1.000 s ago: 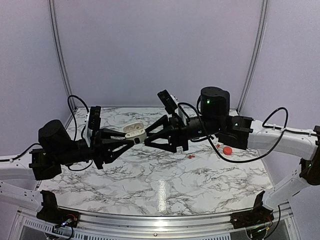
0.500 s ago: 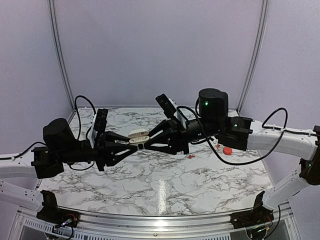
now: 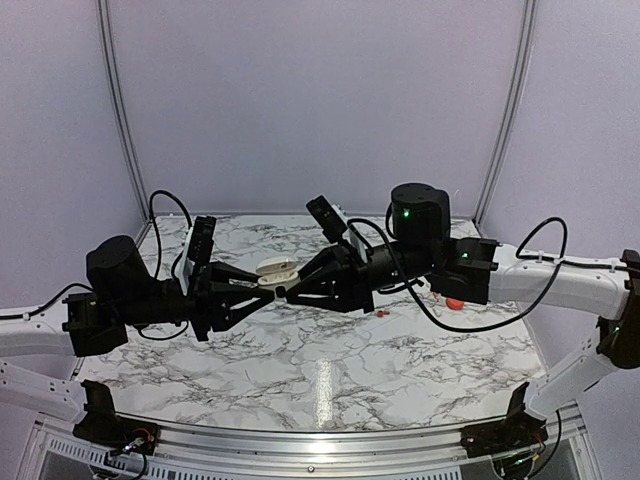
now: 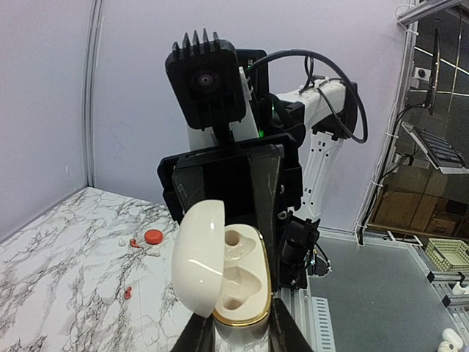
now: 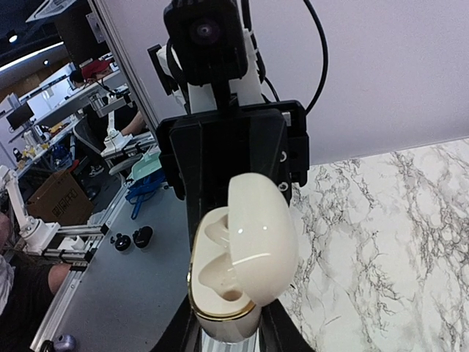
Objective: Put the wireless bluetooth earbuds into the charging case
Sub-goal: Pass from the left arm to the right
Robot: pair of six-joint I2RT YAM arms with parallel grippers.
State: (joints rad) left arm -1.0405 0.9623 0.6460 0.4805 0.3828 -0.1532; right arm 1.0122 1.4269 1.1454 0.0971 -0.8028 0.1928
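Above the middle of the desk, my two tools meet at the cream charging case. It is held off the surface with its lid swung open and two sockets showing. The left tool is pinching the case's base. The right tool has a finger close against each side of that same base, but I cannot tell whether they truly grip. The red earbuds lie on the desk, well apart from the charging case and near a red round case.
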